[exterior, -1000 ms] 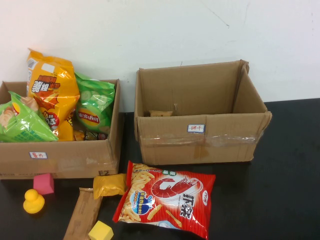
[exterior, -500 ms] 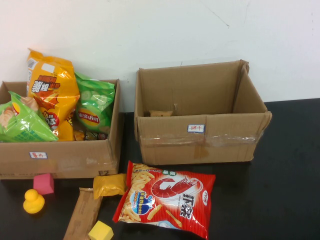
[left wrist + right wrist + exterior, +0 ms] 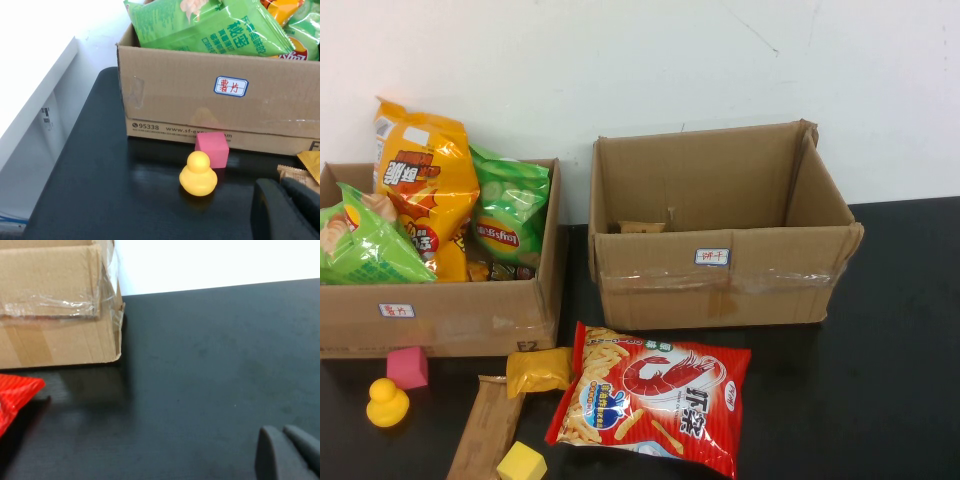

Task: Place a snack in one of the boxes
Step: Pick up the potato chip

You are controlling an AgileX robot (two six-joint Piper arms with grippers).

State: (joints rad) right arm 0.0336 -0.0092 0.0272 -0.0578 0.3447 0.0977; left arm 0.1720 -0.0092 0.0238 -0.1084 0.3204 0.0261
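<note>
High view: red shrimp-chip bag lies flat on the table, just before the near-empty right box. Left hand near yellow duck; right hand over bare table. Both hands' fingers are together.

Black tabletop. Far edge: left box at left, right box mid. Near edge, left to mid: yellow duck, pink cube, brown bar, yellow cube, yellow packet, red shrimp-chip bag. Left pincer above near-left tabletop, right pincer above right side.
</note>
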